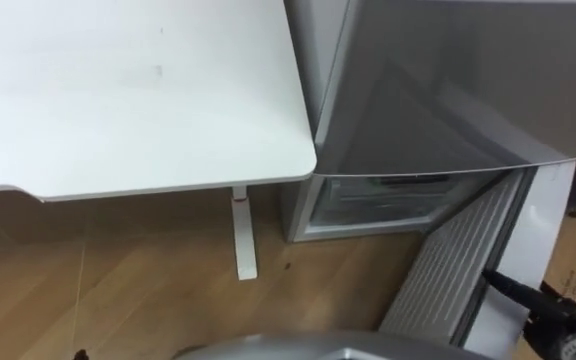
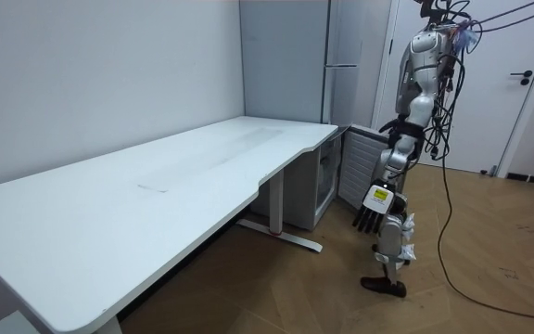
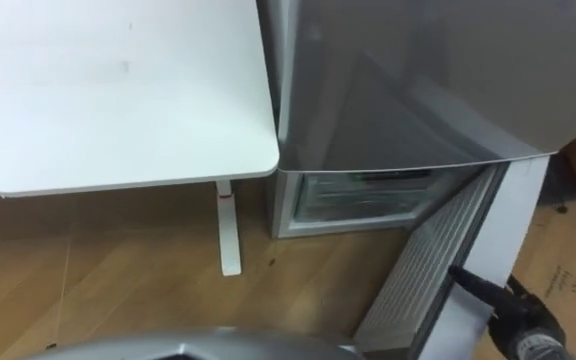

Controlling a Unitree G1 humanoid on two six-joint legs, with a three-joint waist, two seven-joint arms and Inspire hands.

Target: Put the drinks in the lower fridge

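The white table (image 1: pixel 118 100) lies at the left, its far edges cut off. One leg (image 1: pixel 243 240) stands on the wooden floor (image 1: pixel 148 300). Just right of the table's corner is the grey fridge (image 2: pixel 341 56), with its upper door (image 1: pixel 468 80) closed and its top cut off.

Beneath it the lower compartment (image 1: pixel 303 210) stands open. Pale drawer fronts (image 1: pixel 388 195) show inside, but their contents are too dim to make out. The lower door (image 1: pixel 458 270) is swung out to the right, its ribbed inner face showing.

The right hand (image 1: pixel 558 315) is at that door's free edge, partly cut off. Its fingers appear straight and apart, holding nothing. It touches the door.
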